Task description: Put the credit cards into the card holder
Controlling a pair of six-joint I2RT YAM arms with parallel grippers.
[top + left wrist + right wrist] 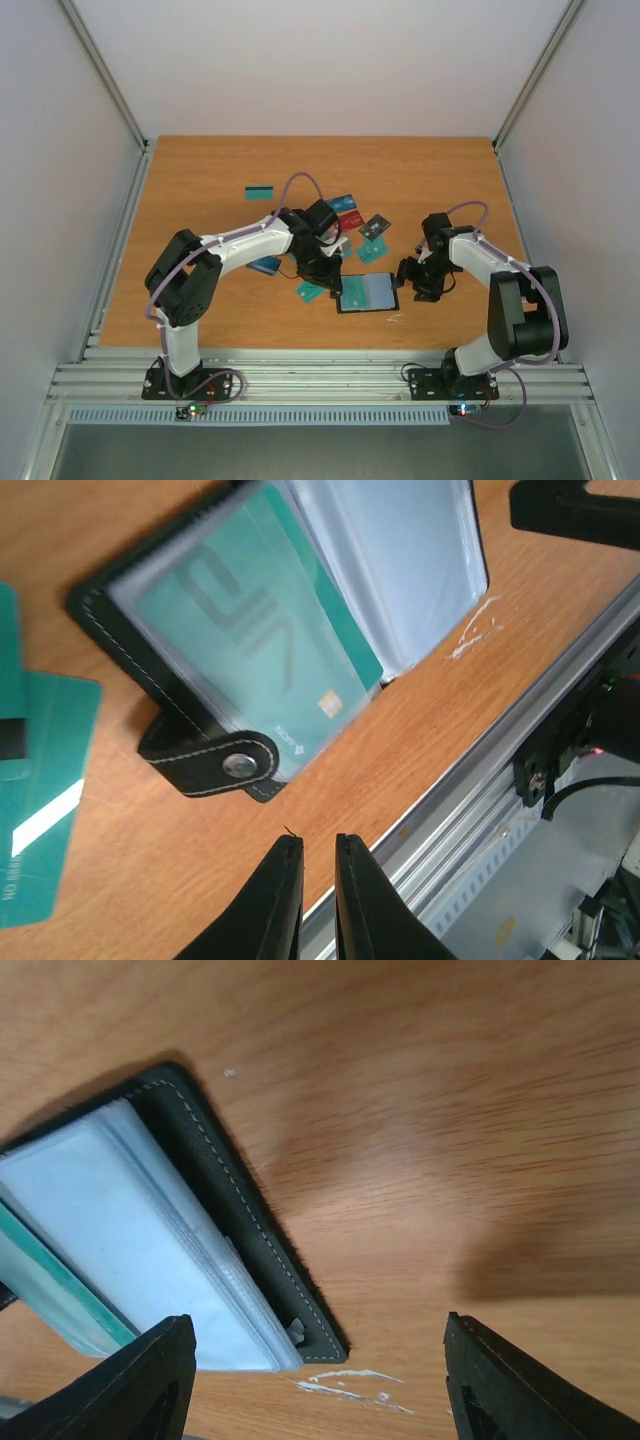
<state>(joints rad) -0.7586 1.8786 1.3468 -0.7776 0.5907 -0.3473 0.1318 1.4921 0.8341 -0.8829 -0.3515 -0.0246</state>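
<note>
Card holder [200, 765] is laid open, a teal credit card [260, 630] sleeved inside. Left gripper [320, 842] fingers are held narrow, nothing between; right gripper [318, 1328] fingers are spread wide.

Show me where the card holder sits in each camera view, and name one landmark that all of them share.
Top external: the card holder lies open just below the picture's centre.
Left wrist: the card holder fills the upper middle, open.
Right wrist: the card holder is at the left, running off the edge.
Shared landmark: the white scuff mark beside it.
</note>
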